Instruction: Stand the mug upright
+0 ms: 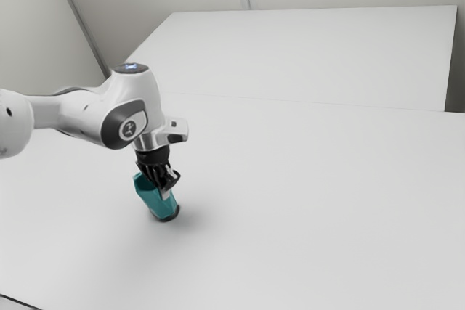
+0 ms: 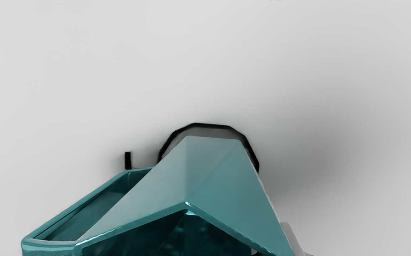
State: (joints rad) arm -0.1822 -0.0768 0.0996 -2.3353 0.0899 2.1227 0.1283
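Gripper [image 1: 164,191] clamped on mug [image 1: 153,200] wall nr mouth, one fingertip inside, one outside. Mug directly below gripper, over table [image 1: 305,186]. Long axis slants: mouth up beside fingertips, twd ext. view's L; dark base [image 2: 219,132] lower, beyond fingertips, twd ext. view's R. Not upright. Side loop [image 2: 72,209], prob. handle, juts off mug body, away from outer fingertip. Inner fingertip mostly hidden by wall; near part of mouth cut off in wrist view. Base contact w/ table hard to make out.
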